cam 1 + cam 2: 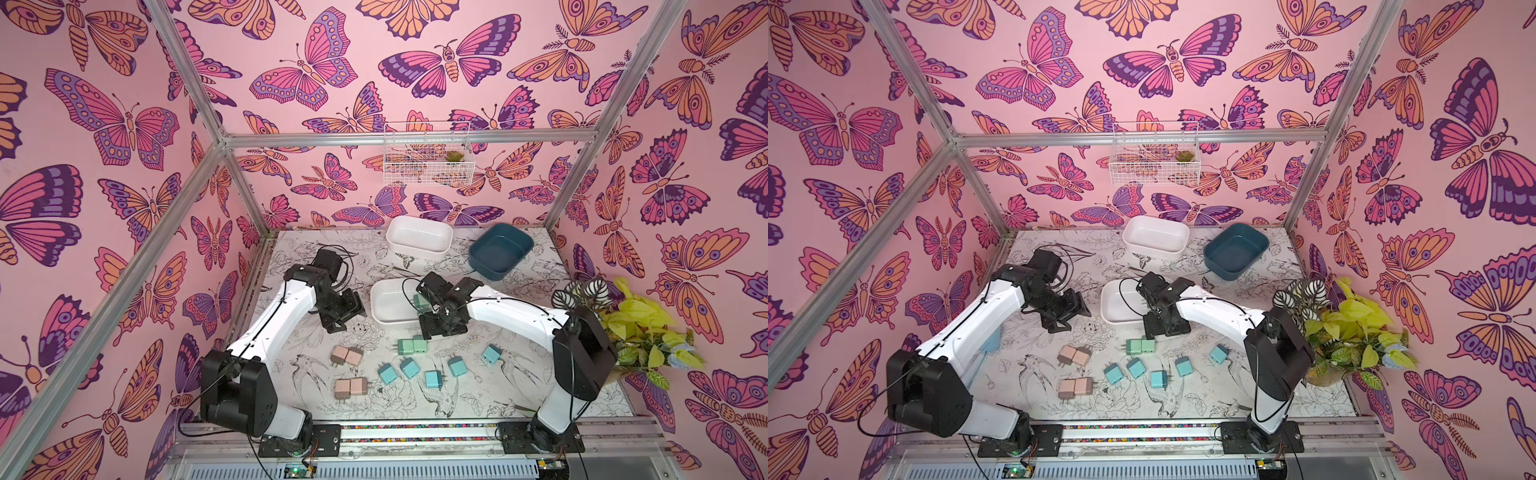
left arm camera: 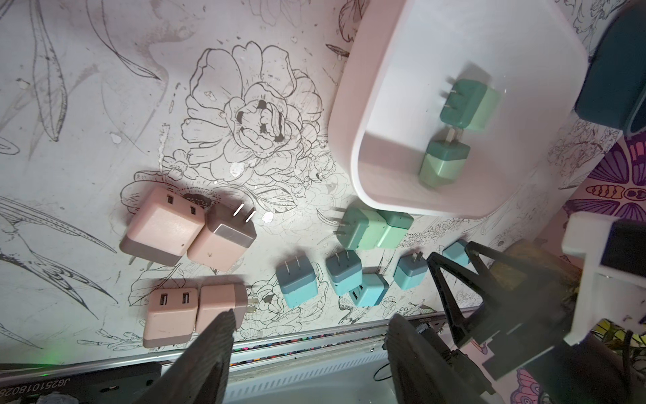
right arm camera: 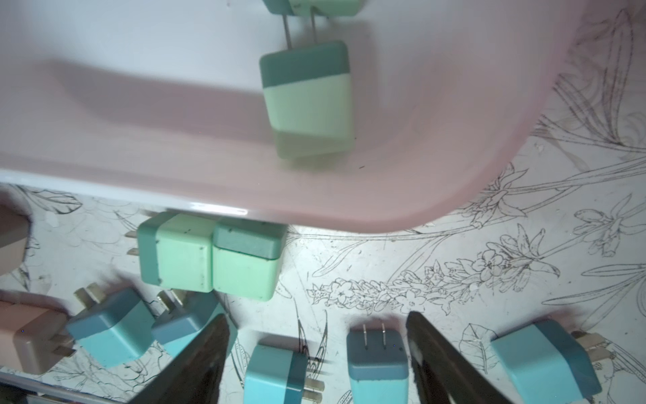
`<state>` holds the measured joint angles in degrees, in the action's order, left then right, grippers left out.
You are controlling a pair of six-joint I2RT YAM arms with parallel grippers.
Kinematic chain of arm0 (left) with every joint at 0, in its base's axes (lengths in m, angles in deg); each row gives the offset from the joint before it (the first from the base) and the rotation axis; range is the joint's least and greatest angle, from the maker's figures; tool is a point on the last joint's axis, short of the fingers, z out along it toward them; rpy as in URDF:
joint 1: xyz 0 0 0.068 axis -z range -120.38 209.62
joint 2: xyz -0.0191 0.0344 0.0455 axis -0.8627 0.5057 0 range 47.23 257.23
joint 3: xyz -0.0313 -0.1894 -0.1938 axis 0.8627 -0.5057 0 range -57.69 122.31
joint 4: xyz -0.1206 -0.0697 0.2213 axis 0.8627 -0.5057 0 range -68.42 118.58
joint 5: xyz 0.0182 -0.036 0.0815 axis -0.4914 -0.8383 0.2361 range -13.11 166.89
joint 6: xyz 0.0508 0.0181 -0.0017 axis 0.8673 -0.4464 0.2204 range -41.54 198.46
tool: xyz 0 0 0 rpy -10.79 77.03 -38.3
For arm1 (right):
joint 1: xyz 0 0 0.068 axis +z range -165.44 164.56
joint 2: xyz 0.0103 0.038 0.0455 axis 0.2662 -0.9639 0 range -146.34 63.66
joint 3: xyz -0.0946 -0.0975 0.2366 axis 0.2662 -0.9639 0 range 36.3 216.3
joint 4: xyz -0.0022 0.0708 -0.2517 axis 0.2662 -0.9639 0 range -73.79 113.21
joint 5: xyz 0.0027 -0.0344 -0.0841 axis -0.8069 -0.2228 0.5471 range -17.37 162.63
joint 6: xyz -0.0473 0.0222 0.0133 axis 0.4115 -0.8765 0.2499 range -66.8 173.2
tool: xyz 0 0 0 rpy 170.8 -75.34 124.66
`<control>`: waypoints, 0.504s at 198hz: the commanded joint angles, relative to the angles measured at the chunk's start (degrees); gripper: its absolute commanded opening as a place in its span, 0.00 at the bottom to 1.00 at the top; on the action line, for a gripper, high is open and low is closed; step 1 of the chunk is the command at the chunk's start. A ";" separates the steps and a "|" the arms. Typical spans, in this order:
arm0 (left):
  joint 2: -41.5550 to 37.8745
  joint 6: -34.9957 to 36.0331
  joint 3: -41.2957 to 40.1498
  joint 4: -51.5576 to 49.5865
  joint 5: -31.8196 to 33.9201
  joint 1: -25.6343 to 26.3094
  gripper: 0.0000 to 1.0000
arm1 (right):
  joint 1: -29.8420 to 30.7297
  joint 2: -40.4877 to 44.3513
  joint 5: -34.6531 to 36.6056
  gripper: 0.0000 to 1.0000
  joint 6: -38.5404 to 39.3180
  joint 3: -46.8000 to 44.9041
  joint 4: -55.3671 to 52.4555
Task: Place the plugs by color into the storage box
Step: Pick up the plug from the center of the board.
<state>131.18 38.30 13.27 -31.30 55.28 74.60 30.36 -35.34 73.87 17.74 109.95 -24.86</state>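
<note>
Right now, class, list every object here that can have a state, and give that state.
Near white box, holds two mint plugs.
Far white box, empty.
Blue box, empty.
Other mint plugs, on the table, touching.
Teal plugs, five loose on the table.
Pink plugs, two pairs on the table.
Left gripper, open, empty.
Right gripper, open, empty.

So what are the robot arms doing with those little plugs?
They're sorting by color. Two mint-green plugs lie in the nearest white tub; the right pincer beside it is open and empty. Two more green plugs, five teal-blue plugs and four pink plugs wait on the table. The left pincer holds nothing.
</note>
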 commanded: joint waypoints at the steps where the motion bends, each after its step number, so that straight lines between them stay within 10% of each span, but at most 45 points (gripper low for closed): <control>1: -1.38 -0.89 2.05 -0.66 0.45 0.08 0.71 | 2.09 1.52 -0.15 0.80 -3.85 -3.00 1.63; 100: -0.96 -1.22 2.88 -0.94 0.10 0.15 0.71 | 2.69 -1.42 0.01 0.76 -6.09 -7.49 12.36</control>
<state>130.83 37.42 15.56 -31.27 55.44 74.62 32.77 -33.71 72.25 12.80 99.96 -14.76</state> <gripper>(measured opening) 0.708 0.759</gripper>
